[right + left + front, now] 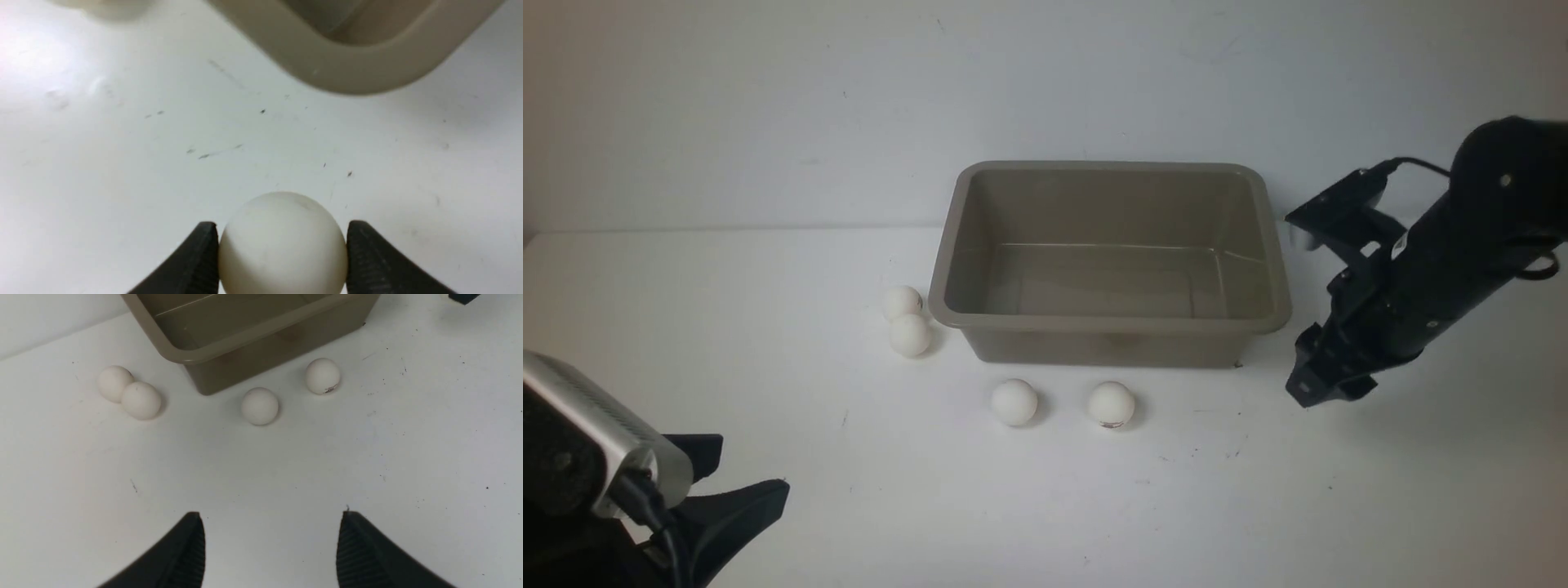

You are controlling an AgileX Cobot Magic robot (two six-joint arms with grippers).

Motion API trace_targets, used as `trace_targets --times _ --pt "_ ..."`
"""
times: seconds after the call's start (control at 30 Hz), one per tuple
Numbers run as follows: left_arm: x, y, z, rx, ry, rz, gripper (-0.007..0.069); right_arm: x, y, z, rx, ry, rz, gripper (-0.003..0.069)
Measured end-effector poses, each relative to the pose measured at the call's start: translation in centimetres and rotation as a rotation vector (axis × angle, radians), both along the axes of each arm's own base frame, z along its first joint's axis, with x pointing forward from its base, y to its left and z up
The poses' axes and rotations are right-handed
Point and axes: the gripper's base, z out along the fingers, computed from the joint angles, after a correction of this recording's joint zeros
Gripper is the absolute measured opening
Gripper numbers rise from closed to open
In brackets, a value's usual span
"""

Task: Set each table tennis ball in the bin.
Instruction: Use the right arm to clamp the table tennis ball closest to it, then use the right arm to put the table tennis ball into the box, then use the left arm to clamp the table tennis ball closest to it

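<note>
The right end effector (282, 228) pinches a ball (282, 257) between both fingers, the bin (327, 73) corner just ahead. The left end effector (271, 516) gapes half-open, empty, with four balls (114, 383) (141, 400) (260, 406) (322, 375) ahead.

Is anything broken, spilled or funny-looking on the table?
Nothing stands out. The bin stands upright with no damage showing. Four balls lie on the table near it, and a fifth ball sits between the right jaws. The white table has only a few tiny dark specks on it.
</note>
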Motion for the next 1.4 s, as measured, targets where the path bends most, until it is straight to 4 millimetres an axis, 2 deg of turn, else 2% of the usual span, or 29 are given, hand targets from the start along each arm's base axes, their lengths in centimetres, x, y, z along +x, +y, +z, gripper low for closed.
trace_targets --times 0.2,0.3,0.43,0.7,0.77,0.9,1.0,1.07,1.13,1.17,1.23,1.27,1.33,1.4 --pt "0.0 0.0 0.0 0.000 -0.001 0.001 0.0394 -2.4 0.2 6.1 0.131 -0.167 0.002 0.0359" --pt "0.0 0.0 0.0 0.000 -0.001 0.001 0.0394 -2.1 0.6 7.5 0.220 -0.268 -0.015 0.0359" --pt "0.0 0.0 0.0 0.000 -0.001 0.001 0.0394 0.1 1.5 6.8 0.277 -0.278 -0.018 0.0359" --pt "0.0 0.0 0.0 0.000 -0.001 0.001 0.0394 7.6 3.5 3.6 0.307 -0.295 -0.038 0.0359" --pt "0.0 0.0 0.0 0.000 -0.001 0.001 0.0394 8.6 3.8 3.4 0.313 -0.289 -0.030 0.0359" --pt "0.0 0.0 0.0 0.000 -0.001 0.001 0.0394 9.4 4.1 3.5 0.320 -0.289 -0.026 0.0397" --pt "0.0 0.0 0.0 0.000 -0.001 0.001 0.0394 9.7 4.2 3.8 0.326 -0.300 -0.030 0.0469" --pt "0.0 0.0 0.0 0.000 -0.001 0.001 0.0394 9.9 4.2 4.3 0.332 -0.317 -0.031 0.0542" --pt "0.0 0.0 0.0 -0.002 -0.001 0.001 0.0394 10.0 4.2 4.6 0.333 -0.326 -0.031 0.0565" --pt "0.0 0.0 0.0 -0.004 -0.001 0.001 0.0394 10.0 4.2 5.0 0.334 -0.339 -0.028 0.0578" --pt "0.0 0.0 0.1 -0.012 -0.001 0.002 0.0394 9.7 4.1 7.3 0.346 -0.398 -0.018 0.0580" --pt "0.0 0.0 0.1 -0.012 -0.002 0.001 0.0394 9.2 4.0 9.4 0.357 -0.444 -0.010 0.0570" --pt "0.0 -0.1 0.1 -0.012 -0.005 -0.001 0.0394 8.5 3.8 11.1 0.365 -0.480 -0.002 0.0563" --pt "0.0 -0.1 0.2 -0.012 -0.015 -0.010 0.0394 6.5 3.3 14.4 0.365 -0.540 0.018 0.0549"
